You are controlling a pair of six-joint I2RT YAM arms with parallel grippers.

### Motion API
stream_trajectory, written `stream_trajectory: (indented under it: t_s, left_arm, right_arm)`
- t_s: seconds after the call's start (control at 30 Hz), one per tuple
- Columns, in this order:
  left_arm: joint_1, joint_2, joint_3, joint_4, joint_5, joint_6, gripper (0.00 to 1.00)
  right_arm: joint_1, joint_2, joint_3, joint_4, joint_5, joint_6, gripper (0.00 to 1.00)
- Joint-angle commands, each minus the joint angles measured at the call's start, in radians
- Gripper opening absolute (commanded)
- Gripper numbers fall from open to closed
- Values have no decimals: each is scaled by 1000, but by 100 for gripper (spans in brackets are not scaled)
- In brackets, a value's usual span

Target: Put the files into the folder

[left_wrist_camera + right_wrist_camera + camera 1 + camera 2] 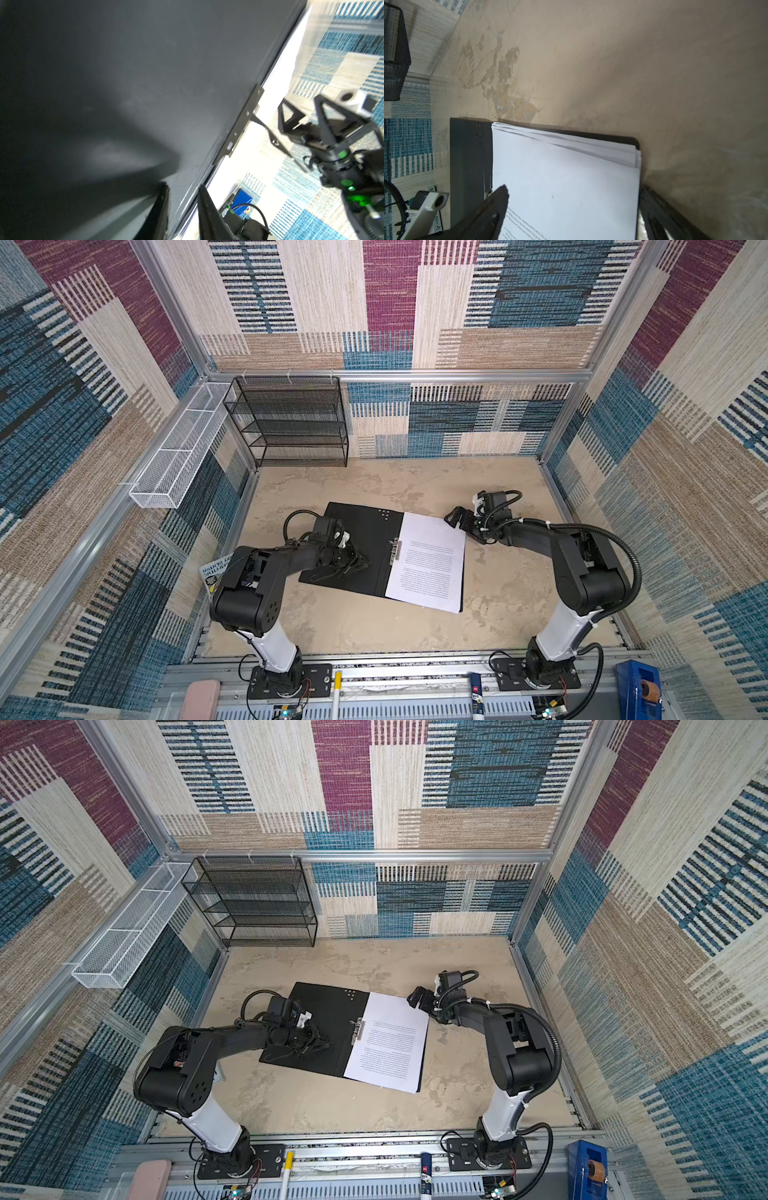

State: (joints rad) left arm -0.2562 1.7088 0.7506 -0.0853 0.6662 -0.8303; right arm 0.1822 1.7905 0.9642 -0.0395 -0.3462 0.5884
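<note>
The folder [357, 531] [328, 1011] lies open on the table, black inside up, with a metal clip [395, 551] at its spine. The files [432, 564] [390, 1044], a stack of white sheets with printed text on top, rest on its right half. My left gripper [359, 566] [320, 1046] [182, 187] is low over the bare left flap [145, 83], fingers slightly apart and nothing between them. My right gripper [453, 516] [415, 996] [575, 199] hovers wide open by the far right corner of the files [564, 176], holding nothing.
A black mesh shelf rack [291, 423] stands at the back left, and a white mesh basket [178, 452] hangs on the left wall. A colourful book [214, 570] lies partly under my left arm. A blue box [638, 689] sits at the front right.
</note>
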Motion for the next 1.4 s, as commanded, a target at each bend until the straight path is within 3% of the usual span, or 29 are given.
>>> stream_trajectory:
  t_s: [0.0,0.17,0.4,0.57,0.63,0.8,0.83,0.97,1.17,1.27,1.37]
  left_arm:
    - [-43,15,-16,-166,-174,-9,27]
    - [-142,3,-19,-165,-212,-46,27]
    - [-229,10,18,-159,-215,-69,28]
    - [-242,14,80,-211,-233,-44,31]
    - [-243,-26,122,-265,-263,-3,40]
    - [-254,-119,254,-402,-370,123,94]
    - [-253,-120,277,-411,-387,137,99]
    - [-240,-41,434,-502,-383,187,97]
    - [-241,185,733,-712,-428,227,51]
    - [-246,267,832,-751,-401,241,40]
    - [-267,343,933,-803,-418,268,36]
  right_arm:
    - [2,44,46,-87,17,-9,100]
    - [-8,97,128,-89,47,-56,100]
    - [-21,203,270,-74,-57,-130,100]
    - [-30,206,312,-131,84,-97,99]
    - [-30,152,289,-131,165,-88,99]
    - [18,15,262,-180,299,-121,96]
    - [37,-3,269,-208,314,-128,96]
    - [106,-90,232,-252,331,-116,92]
    - [192,-180,179,-281,209,-77,81]
    - [200,-207,157,-308,96,-51,77]
    - [207,-234,140,-340,37,-38,73]
